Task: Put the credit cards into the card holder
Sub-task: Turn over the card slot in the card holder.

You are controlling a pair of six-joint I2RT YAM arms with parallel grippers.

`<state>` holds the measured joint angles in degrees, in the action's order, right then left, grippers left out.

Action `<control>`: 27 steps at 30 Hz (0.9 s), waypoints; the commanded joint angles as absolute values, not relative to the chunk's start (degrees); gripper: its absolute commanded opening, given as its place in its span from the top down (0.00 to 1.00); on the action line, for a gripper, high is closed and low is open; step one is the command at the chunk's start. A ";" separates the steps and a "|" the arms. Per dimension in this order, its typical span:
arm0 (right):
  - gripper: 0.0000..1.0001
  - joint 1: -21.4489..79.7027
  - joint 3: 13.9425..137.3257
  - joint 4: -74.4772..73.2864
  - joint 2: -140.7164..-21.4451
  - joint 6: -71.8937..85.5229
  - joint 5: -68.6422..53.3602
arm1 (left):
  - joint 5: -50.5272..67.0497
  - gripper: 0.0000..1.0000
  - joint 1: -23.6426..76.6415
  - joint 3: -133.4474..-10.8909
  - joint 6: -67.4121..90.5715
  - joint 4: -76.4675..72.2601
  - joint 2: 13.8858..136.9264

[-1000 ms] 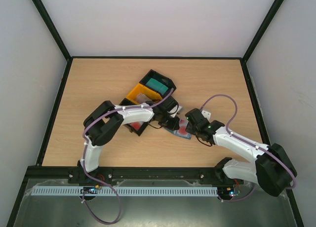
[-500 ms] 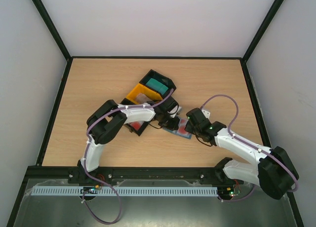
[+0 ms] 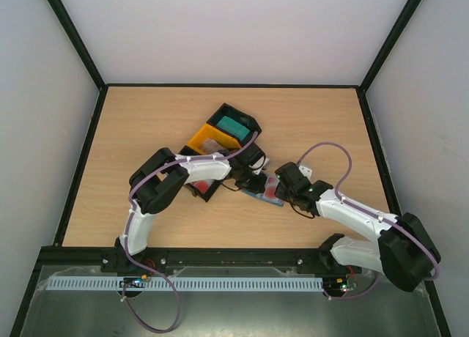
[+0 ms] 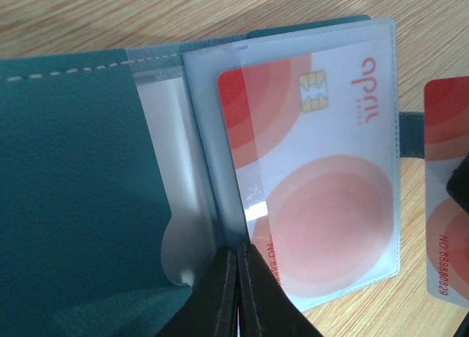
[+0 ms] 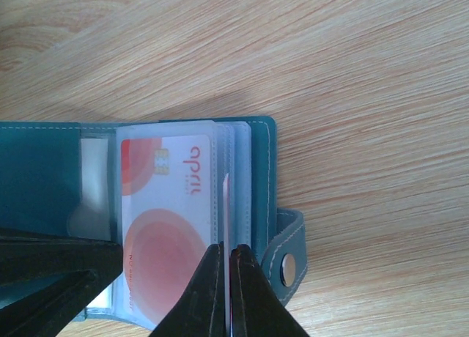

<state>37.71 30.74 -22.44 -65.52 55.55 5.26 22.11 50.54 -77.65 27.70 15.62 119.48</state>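
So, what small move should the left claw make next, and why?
Probably nudge the card a little deeper into the clear sleeve. The left claw is shut at the card's near corner, which seems to stick out past the sleeve's edge; the right claw is shut on a second card.

The left gripper (image 4: 238, 293), fingers pressed together, is hiding the near corner of the sleeved credit card (image 4: 322, 183), and the frame edge to its right is cutting off a second credit card (image 4: 448, 205). The card holder (image 4: 73, 190) is running out of view to its left. The right gripper (image 5: 226, 293) is covering the sleeves' near edges; from above, both are masking most of the holder.
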 commanded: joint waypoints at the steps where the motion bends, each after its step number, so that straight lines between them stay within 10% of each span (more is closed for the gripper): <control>1: 0.98 37.53 30.41 -23.77 -66.80 55.99 6.32 | 19.07 0.95 50.00 -77.38 28.20 19.29 122.86; 27: 0.98 37.53 28.82 -23.98 -64.92 56.78 8.07 | 19.26 0.95 49.90 -77.45 28.03 19.57 122.81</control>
